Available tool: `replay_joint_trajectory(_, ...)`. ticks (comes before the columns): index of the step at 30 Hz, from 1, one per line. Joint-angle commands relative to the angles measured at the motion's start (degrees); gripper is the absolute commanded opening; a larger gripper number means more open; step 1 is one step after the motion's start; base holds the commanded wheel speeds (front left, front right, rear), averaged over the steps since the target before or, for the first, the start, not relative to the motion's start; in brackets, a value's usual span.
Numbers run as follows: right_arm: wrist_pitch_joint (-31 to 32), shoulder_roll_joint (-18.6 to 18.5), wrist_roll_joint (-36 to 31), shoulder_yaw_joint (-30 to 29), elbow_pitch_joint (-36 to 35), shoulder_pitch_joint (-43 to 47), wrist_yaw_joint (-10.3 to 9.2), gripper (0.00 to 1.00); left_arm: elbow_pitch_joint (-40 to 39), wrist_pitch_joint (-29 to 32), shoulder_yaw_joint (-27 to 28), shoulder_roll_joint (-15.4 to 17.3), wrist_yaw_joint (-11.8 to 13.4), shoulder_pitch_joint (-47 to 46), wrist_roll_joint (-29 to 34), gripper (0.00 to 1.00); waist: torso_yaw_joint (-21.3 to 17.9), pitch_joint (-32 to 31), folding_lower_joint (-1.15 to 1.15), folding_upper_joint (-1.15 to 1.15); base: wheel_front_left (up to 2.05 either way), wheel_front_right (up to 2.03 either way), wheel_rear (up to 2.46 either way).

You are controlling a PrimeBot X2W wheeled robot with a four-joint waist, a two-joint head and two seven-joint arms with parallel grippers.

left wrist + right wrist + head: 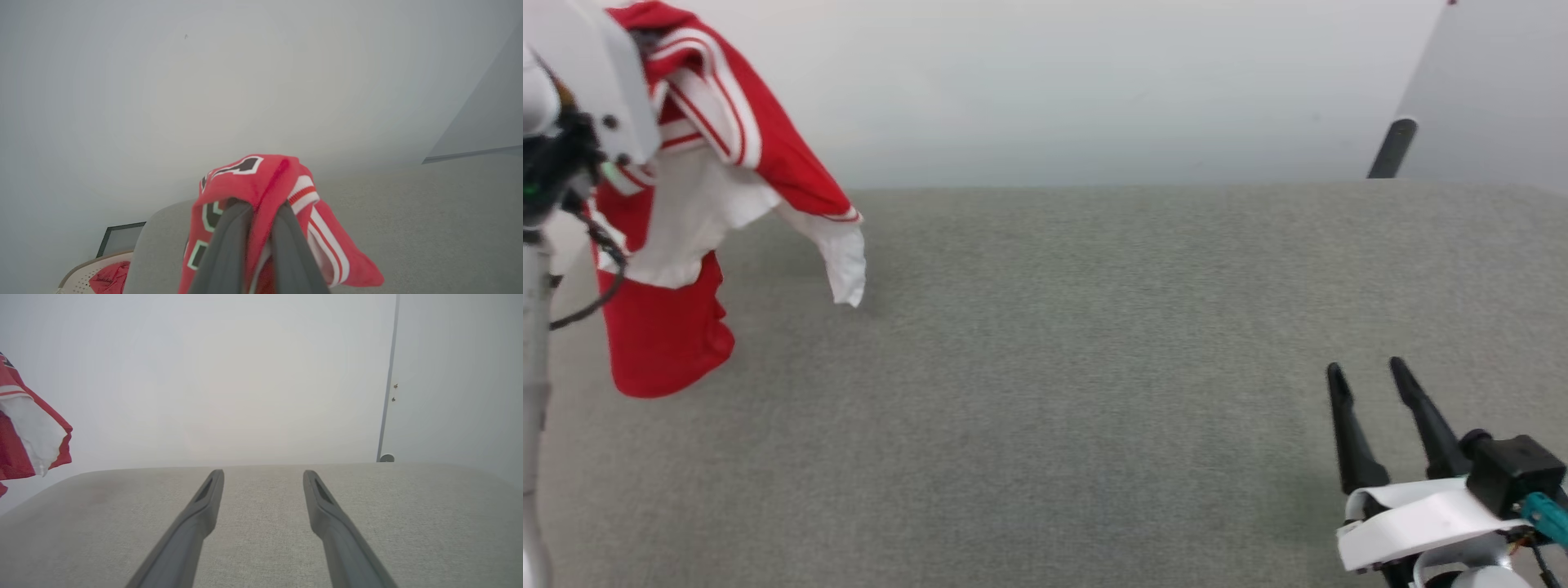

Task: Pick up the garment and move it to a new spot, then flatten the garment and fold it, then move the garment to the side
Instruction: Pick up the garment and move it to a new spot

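Left gripper (261, 209) clamped on garment (253, 175), cloth hanging above grey surface (1094, 367); right gripper (1365, 369) spread wide, empty

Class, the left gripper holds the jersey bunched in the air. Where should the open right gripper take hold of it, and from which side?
Probably the white sleeve hanging off the jersey: it juts free toward the right gripper, clear of the bunch in the left gripper. Come in from the robot's right.
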Motion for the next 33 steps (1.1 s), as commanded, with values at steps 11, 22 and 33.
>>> replay_joint_trajectory(11,-0.92,-0.45,-1.04,-6.14,-0.19,0.81,0.02,1.0,-10.18,6.86,-3.19,-4.26,4.69,2.71,-0.67,0.0,-5.41,1.12,0.0,0.0,0.0,0.0,0.0)
replay_joint_trajectory(22,-1.82,0.68,-1.41,-8.21,0.74,-1.12,0.02,1.0,-16.08,10.43,-7.86,-10.41,8.92,4.0,-0.13,0.0,-9.16,4.02,0.0,0.0,0.0,0.0,0.0)
replay_joint_trajectory(33,-2.76,1.84,-0.4,-7.19,3.28,-2.84,0.02,1.0,-18.69,12.52,-11.81,-14.36,13.14,12.72,-0.4,0.0,-11.7,7.31,0.0,0.0,0.0,0.0,0.0)
